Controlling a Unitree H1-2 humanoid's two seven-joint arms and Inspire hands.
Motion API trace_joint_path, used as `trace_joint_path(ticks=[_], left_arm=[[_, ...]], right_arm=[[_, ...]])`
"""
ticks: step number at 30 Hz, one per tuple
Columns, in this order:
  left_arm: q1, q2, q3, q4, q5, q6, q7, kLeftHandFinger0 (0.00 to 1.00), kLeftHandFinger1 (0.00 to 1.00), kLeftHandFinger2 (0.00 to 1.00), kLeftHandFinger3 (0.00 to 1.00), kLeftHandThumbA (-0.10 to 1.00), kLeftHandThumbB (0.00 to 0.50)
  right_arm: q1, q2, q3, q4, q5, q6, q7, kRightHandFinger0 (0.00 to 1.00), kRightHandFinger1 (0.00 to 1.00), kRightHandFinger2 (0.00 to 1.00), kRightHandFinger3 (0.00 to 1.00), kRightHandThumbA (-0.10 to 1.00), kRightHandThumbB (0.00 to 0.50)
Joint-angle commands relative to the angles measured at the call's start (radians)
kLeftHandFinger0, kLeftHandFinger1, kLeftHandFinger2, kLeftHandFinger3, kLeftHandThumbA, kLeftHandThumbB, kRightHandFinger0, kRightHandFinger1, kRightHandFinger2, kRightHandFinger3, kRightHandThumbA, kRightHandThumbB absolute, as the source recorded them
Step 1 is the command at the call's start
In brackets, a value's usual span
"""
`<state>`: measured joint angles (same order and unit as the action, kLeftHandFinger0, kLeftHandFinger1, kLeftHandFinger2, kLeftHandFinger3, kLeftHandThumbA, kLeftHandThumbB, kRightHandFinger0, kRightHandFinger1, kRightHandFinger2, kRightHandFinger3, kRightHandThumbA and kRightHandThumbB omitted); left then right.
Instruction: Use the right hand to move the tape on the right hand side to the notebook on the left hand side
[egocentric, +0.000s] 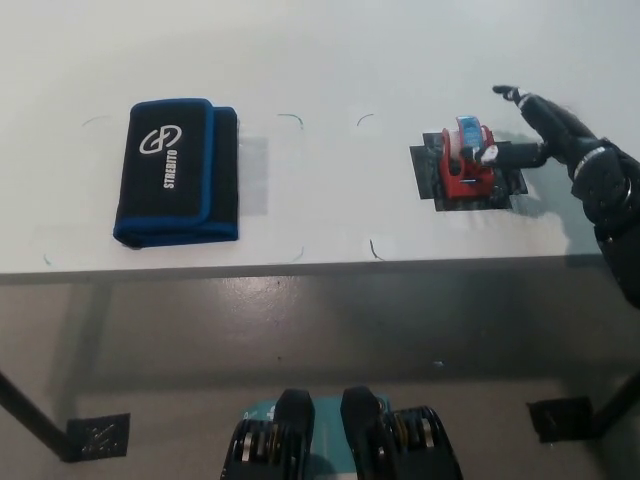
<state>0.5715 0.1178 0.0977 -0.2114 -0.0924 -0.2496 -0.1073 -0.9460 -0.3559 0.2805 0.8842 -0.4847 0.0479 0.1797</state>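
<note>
The black right hand reaches in low from the right, fingers spread against the red tape dispenser, not clasping it.

We see a white counter with its front edge running across the middle of the head view. On its left part lies a black notebook with blue edging and a white logo. Well apart, on the right part, a dark square mat lies flat, with a red tape dispenser standing on it. Thin corner marks are drawn on the surface between them.
</note>
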Motion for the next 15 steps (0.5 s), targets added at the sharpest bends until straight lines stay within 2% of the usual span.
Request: trace_joint_path(ticks=[1, 4, 6, 10, 11, 15], left_arm=[[0.01, 0.002, 0.006, -0.015, -0.007, -0.05, 0.003, 0.78, 0.78, 0.82, 1.0, 0.77, 0.071], [0.01, -0.003, 0.007, -0.016, -0.009, -0.052, 0.005, 0.78, 0.78, 0.82, 1.0, 0.76, 0.057], [0.01, -0.005, 0.006, -0.02, -0.012, -0.049, 0.005, 0.78, 0.78, 0.82, 1.0, 0.75, 0.057], [0.006, -0.007, 0.008, -0.028, -0.015, -0.045, 0.005, 0.78, 0.78, 0.82, 1.0, 0.75, 0.058], [0.006, -0.008, 0.009, -0.03, -0.013, -0.049, 0.005, 0.78, 0.77, 0.82, 1.0, 0.75, 0.048], [0.01, -0.009, 0.009, -0.036, -0.017, -0.04, 0.004, 0.78, 0.78, 0.82, 1.0, 0.75, 0.064]], right_arm=[[-0.025, -0.02, -0.009, 0.03, 0.01, -0.039, -0.05, 1.0, 1.0, 1.0, 1.0, 0.83, 0.443], [-0.024, -0.009, -0.013, 0.066, 0.017, -0.061, -0.07, 1.0, 1.0, 1.0, 1.0, 0.81, 0.426], [-0.015, 0.001, -0.012, 0.083, 0.015, -0.058, -0.085, 1.0, 1.0, 1.0, 1.0, 0.84, 0.469], [-0.018, 0.017, -0.012, 0.136, 0.026, -0.069, -0.097, 1.0, 1.0, 1.0, 1.0, 0.87, 0.486], [-0.015, 0.019, -0.006, 0.146, 0.023, -0.083, -0.099, 1.0, 1.0, 1.0, 1.0, 0.88, 0.477], [0.002, 0.043, -0.053, 0.176, 0.078, -0.109, -0.117, 1.0, 1.0, 1.0, 1.0, 0.77, 0.468]])
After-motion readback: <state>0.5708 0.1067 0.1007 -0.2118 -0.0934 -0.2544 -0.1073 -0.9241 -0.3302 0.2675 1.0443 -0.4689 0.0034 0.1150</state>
